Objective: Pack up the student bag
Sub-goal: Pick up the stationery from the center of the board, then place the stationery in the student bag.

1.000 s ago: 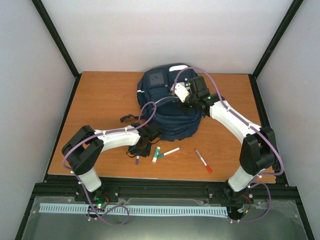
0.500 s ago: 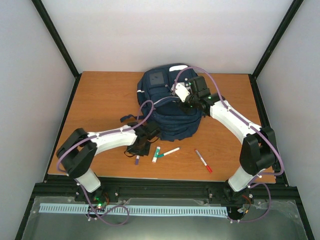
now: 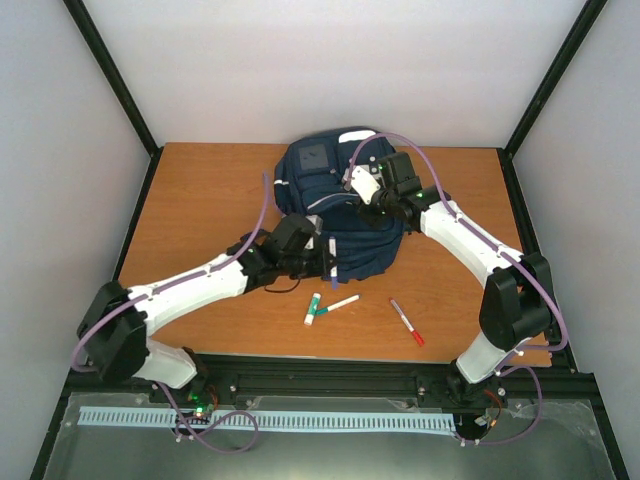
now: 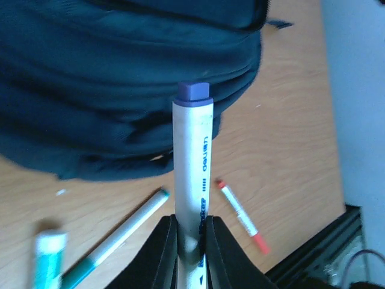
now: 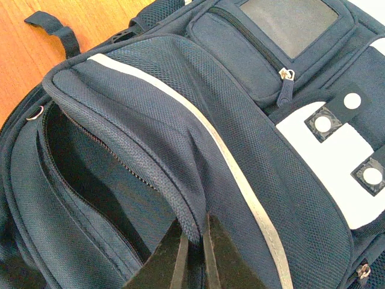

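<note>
Left tool point(image 4: 192, 230) tight on marker point(image 4: 194, 150); right tool point(image 5: 195, 233) seemingly on student bag point(image 5: 240, 150) flap

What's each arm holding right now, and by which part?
Left gripper: purple-ended white marker, jaws on the barrel, far from the purple end. Right gripper: student bag, pinched at the zipper-edged rim of its open flap.

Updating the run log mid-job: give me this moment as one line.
left gripper: shut on purple-capped marker | right gripper: shut on student bag flap, compartment open | table: red pen, green marker, green-capped pen
</note>
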Tool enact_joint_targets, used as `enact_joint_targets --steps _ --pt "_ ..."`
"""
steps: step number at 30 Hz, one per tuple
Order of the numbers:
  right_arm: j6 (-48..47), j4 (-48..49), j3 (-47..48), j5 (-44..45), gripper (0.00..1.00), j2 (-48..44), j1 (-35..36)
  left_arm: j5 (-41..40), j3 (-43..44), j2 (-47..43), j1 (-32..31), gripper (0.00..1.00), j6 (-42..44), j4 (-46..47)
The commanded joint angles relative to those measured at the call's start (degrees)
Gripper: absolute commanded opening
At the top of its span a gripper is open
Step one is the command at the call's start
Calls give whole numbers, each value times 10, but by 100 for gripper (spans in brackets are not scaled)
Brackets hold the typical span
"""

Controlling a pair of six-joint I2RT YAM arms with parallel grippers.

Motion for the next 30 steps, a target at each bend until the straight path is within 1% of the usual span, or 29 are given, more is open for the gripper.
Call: enact_joint_targets --steps 1,5,8,9,11,13,16,21,24,26,30 --pt "15 6 13 -2 3 -21 -6 50 21 63 3 1 -68 165" --pt "19 6 14 -7 3 -22 -6 38 44 109 4 1 -102 214" --pt "21 4 14 -10 3 -22 -6 9 48 132 7 1 -145 259" --pt "21 4 14 -10 3 -23 -6 -4 41 136 8 1 -165 281" --pt "22 6 13 -10 3 -25 -6 -38 16 143 10 1 -220 357" --pt "21 5 14 -10 3 -23 -6 -52 8 163 13 1 -261 415" --pt "21 4 14 -12 3 -23 -6 -86 25 192 14 1 -297 444" --pt "23 4 14 -16 3 -26 -6 -167 26 226 15 2 -390 484" --pt "22 3 13 -18 3 -27 -6 -218 23 239 15 2 -411 523" --pt "23 3 13 -18 3 -26 -6 -243 34 251 15 4 -418 530" --pt "21 3 13 -23 3 -24 -6 -263 71 279 15 7 -429 531"
